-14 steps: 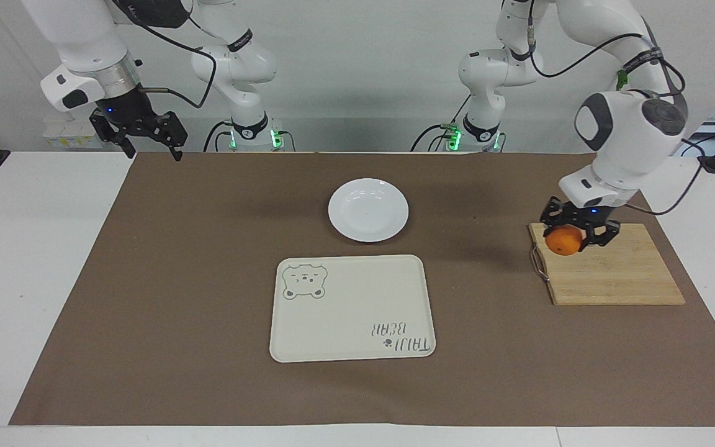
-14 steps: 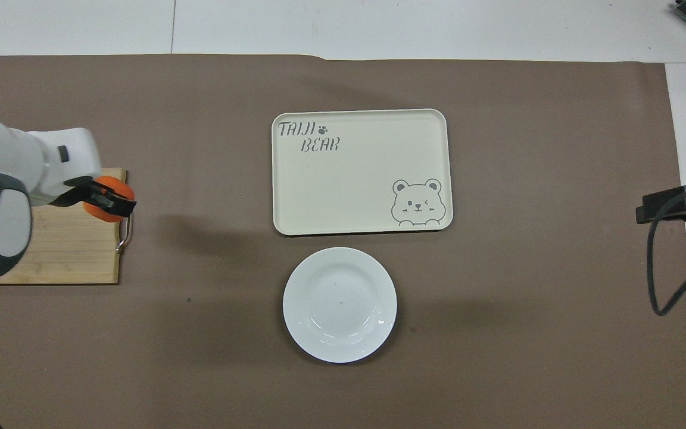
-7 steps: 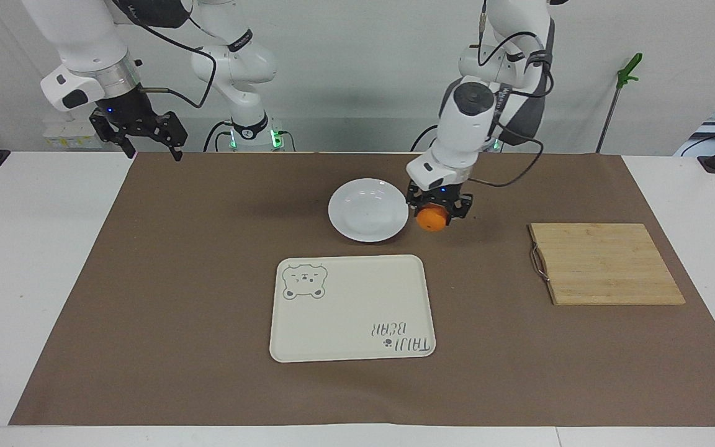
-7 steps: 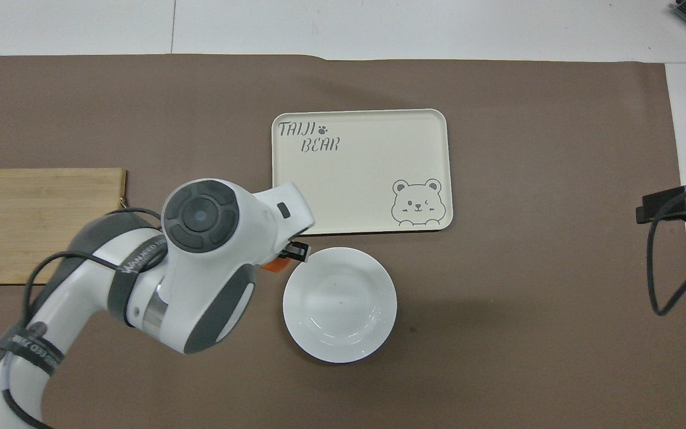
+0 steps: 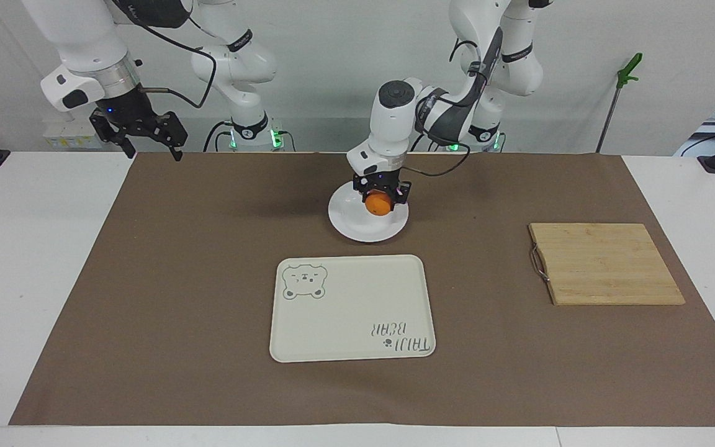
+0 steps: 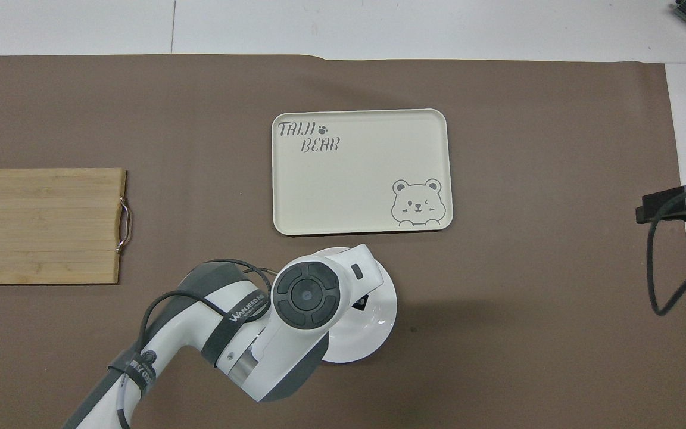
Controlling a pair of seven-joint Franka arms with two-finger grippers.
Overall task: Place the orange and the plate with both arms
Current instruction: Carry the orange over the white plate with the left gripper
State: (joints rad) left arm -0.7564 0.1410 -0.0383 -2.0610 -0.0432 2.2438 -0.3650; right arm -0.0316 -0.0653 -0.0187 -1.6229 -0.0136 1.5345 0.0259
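Note:
The orange (image 5: 378,204) is held low over the white plate (image 5: 350,225), with my left gripper (image 5: 380,200) shut on it from above. I cannot tell whether the fruit touches the dish. In the overhead view the left arm's wrist covers the orange and much of the plate (image 6: 376,325). My right gripper (image 5: 149,148) hangs open and empty above the mat's corner at the right arm's end, where that arm waits. Only its tip (image 6: 646,211) shows in the overhead view.
A cream tray (image 5: 351,310) (image 6: 355,179) with a bear drawing lies just farther from the robots than the plate. A bamboo cutting board (image 5: 606,264) (image 6: 39,223) with a metal handle lies bare toward the left arm's end. A brown mat covers the table.
The left arm has carried the orange from over the cutting board across the mat to over the plate. The right arm has not moved.

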